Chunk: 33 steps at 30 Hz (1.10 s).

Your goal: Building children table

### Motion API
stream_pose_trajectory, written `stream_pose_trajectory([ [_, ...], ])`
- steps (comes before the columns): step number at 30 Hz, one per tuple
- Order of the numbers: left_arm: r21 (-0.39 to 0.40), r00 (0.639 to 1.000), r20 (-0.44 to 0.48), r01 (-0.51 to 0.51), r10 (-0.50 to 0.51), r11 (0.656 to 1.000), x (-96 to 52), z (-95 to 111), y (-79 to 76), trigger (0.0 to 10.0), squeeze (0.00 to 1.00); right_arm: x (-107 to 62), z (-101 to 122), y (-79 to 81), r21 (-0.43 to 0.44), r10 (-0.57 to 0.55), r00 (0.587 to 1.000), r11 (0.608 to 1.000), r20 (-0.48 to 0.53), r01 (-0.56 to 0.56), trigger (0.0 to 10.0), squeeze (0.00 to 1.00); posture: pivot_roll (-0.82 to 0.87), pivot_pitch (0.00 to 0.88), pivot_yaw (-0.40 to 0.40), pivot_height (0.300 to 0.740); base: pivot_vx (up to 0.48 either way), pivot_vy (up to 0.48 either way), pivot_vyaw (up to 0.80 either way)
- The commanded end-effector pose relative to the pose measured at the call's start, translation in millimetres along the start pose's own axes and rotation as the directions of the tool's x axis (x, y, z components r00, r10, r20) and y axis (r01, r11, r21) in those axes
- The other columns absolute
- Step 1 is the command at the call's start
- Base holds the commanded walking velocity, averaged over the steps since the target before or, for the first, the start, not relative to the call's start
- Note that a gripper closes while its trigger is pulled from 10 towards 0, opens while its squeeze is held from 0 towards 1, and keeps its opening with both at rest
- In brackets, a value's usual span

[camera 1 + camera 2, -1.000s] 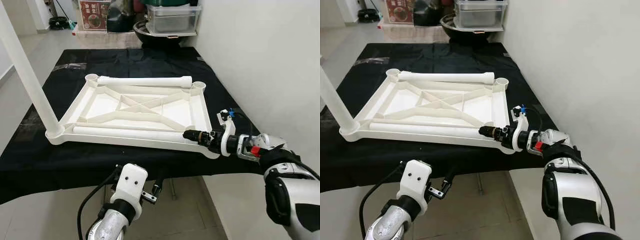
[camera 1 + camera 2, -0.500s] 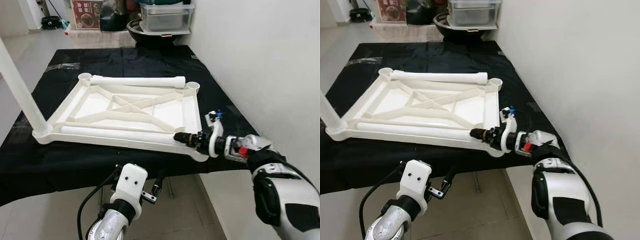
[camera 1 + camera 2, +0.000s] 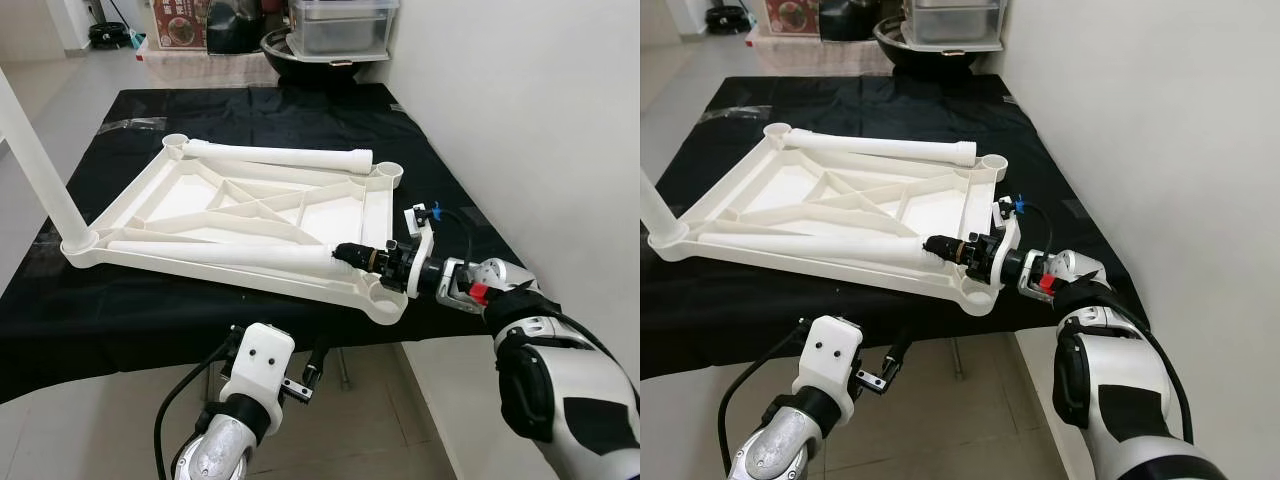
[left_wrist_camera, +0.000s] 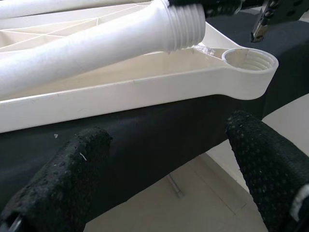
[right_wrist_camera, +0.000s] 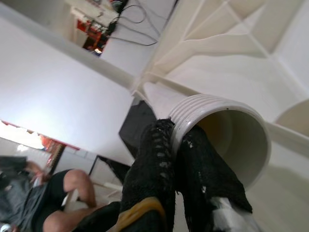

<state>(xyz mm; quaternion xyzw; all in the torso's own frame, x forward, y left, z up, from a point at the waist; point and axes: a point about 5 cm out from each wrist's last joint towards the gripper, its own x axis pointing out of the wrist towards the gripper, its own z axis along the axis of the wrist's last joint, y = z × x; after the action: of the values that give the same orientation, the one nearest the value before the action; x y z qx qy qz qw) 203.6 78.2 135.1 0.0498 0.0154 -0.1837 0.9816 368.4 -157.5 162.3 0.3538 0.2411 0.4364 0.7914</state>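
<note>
— Where does the job stand?

— The white tabletop frame (image 3: 250,215) lies upside down on the black-covered table (image 3: 300,120), with one leg already standing upright in its near-left corner (image 3: 35,150). A loose leg (image 3: 225,255) lies along the near rail and another (image 3: 280,155) along the far rail.

— And the right gripper (image 3: 348,254)?

— Pinched shut on the threaded end of the near loose leg. In the right wrist view one finger (image 5: 149,159) presses the outside of the rim and the other sits inside the open mouth, so it holds the tube wall only.

— The left gripper (image 4: 169,159)?

— Low, in front of the table edge and about level with it, fingers spread wide with nothing between them. Its wrist view looks across and down at the empty threaded corner socket (image 4: 251,60) just beside the leg's threaded end.

— How will the leg handle?

— I'd judge it a hollow plastic tube: light, stiff, smooth and probably slippery. Held by one end of the wall, its length could lever it out of the pinch or swing it once lifted.

— Better place to grip?

— Around the barrel, somewhat back from the threads, leaving them free to enter the socket. The frame looks light too, so it may slide on the cloth while the leg is screwed in
</note>
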Motion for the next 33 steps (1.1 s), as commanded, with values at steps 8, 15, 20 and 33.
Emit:
stream_pose_trajectory([
  [8, -0.026, 0.999, 0.02, -0.049, 0.05, 0.998, 1.7, 4, 6.6, 10.0, 0.0, -27.3, 26, 8.0, -0.028, 0.084, 0.991, 0.996, 0.103, -0.082, 0.0, 0.0, 0.08, 0.07, -0.1, 0.74, 0.0, 0.0, 0.0],
  [15, -0.017, 0.996, 0.052, -0.074, 0.075, 0.997, 7.1, 10, 14.4, 10.0, 0.0, -43.9, 33, 6.9, -0.042, 0.085, 0.988, 0.996, 0.13, -0.08, 0.0, 0.0, 0.08, 0.079, -0.1, 0.74, 0.0, 0.0, 0.0],
  [20, -0.021, 0.993, 0.073, -0.095, 0.096, 0.995, 11.5, 15, 22.9, 10.0, 0.0, -55.5, 33, 6.5, -0.032, 0.119, 0.983, 0.993, 0.139, -0.115, 0.0, 0.0, 0.08, 0.082, -0.091, 0.74, 0.0, 0.0, 0.0],
  [33, -0.166, 0.973, 0.159, -0.14, 0.167, 0.976, 27.1, 34, 39.3, 10.0, 1.0, -61.5, 31, 9.9, 0.01, 0.211, 0.962, 0.976, 0.176, -0.216, 0.0, 0.0, 0.08, 0.087, -0.086, 0.74, 0.0, 0.0, 0.0],
])
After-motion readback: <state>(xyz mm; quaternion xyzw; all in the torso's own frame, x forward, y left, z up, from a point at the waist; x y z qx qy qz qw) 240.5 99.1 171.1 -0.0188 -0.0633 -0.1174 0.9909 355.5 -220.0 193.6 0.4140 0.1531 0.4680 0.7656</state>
